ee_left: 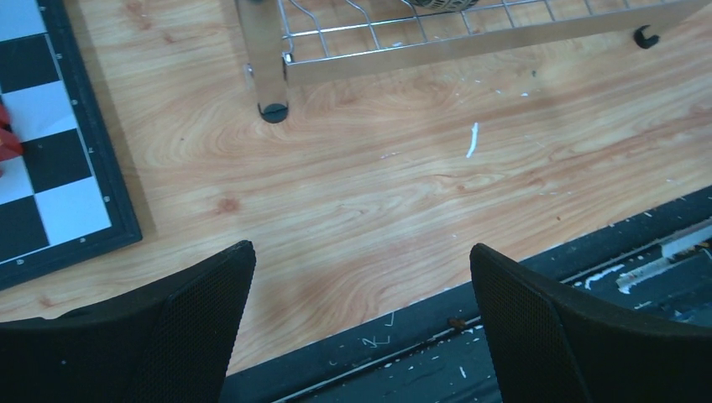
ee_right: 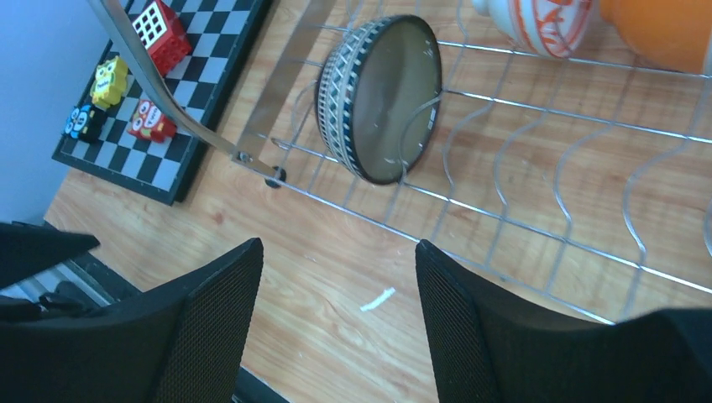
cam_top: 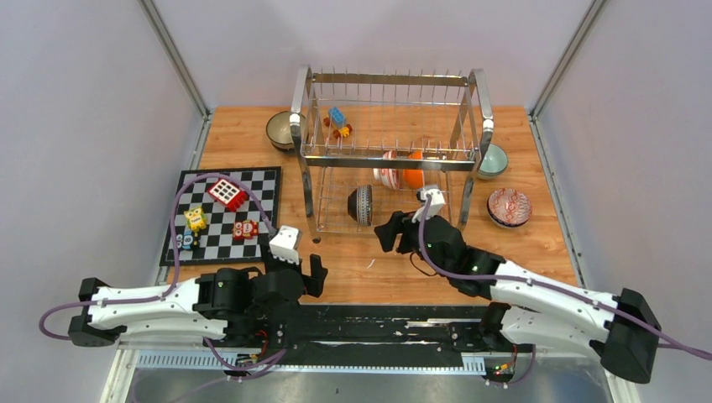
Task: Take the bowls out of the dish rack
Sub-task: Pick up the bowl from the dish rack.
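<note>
Right end effector (ee_right: pixel 336 245) open, nothing between its fingers. Dead ahead, the dark striped bowl (ee_right: pixel 382 96) stands on edge in the lower tier of the dish rack (cam_top: pixel 382 157), mouth facing right. Left end effector (ee_left: pixel 361 248) gapes wide, farther off.

A chequered board (cam_top: pixel 252 189) lies left on the wooden tabletop (cam_top: pixel 243 134), carrying a red block (cam_top: pixel 227 193), a yellow figure (cam_top: pixel 196 219), an orange figure (cam_top: pixel 244 229) and a small blue figure (cam_top: pixel 185 241).
</note>
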Controlling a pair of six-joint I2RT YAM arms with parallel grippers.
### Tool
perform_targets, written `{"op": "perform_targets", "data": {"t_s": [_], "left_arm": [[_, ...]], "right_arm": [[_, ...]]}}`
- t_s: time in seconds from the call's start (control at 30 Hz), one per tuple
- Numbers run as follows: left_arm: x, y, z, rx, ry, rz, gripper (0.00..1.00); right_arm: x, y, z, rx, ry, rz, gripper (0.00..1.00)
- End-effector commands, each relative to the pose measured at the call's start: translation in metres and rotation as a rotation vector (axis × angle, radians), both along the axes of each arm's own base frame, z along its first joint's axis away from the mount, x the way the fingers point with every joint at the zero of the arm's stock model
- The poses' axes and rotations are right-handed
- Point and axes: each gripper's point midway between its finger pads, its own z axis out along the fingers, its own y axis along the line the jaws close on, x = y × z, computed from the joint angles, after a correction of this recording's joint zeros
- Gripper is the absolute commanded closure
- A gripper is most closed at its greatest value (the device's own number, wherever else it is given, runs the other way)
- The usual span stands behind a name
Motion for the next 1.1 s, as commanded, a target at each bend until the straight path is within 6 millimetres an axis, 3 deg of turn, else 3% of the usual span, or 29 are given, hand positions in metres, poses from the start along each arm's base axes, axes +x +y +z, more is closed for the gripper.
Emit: {"op": "perform_targets", "data": {"t_s": [0.0, 0.17, 0.57, 0.73, 1.07], "left_arm": [[-0.007, -0.008, 0.0, -0.063, 0.019, -0.05, 0.0], [-0.011, -0.007, 0.001, -0.119, 0.037, -0.061, 0.0], [-0.014, -0.004, -0.001, -0.158, 0.05, -0.066, 0.0], [-0.013, -0.003, -0.002, -0.154, 0.047, -0.062, 0.0], [-0.013, -0.002, -0.005, -0.148, 0.048, -0.052, 0.0]], "right_arm": [[0.022, 0.026, 0.022, 0.094, -0.011, -0.034, 0.29], [0.038, 0.044, 0.013, 0.174, 0.021, -0.024, 0.35], [0.076, 0.058, -0.007, 0.294, 0.09, 0.023, 0.48], [0.08, 0.066, -0.018, 0.284, 0.129, 0.069, 0.49], [0.085, 0.084, -0.027, 0.384, 0.182, 0.166, 0.67]]}}
